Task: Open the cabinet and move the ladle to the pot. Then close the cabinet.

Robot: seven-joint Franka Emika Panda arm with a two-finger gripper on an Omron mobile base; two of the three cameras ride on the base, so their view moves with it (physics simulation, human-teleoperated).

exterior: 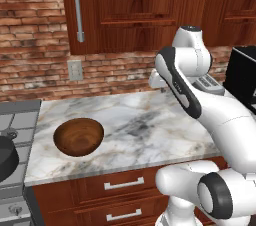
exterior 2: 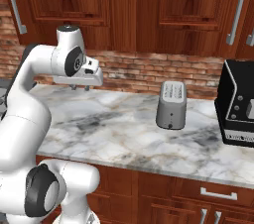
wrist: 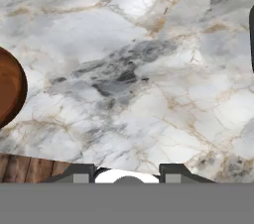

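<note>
The cabinet [exterior: 125,10] is hanging shut on the brick wall above the worktop [exterior: 150,130], so we are judging that every step remains: opening, moving the ladle, closing. Nearer us, our pincer [exterior 2: 79,87] is hovering over bare marble, jaws parted and grasping nothing; the pot [exterior: 6,157] is waiting at the left.

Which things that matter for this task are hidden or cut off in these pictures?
- Ladle: presumably behind the shut cabinet door, left base view.
- Pot: cut off by the left edge, left base view.
- Wooden bowl: cut off by the left edge, hand view.
- Gripper fingers: tips alone show, hand view.
</note>
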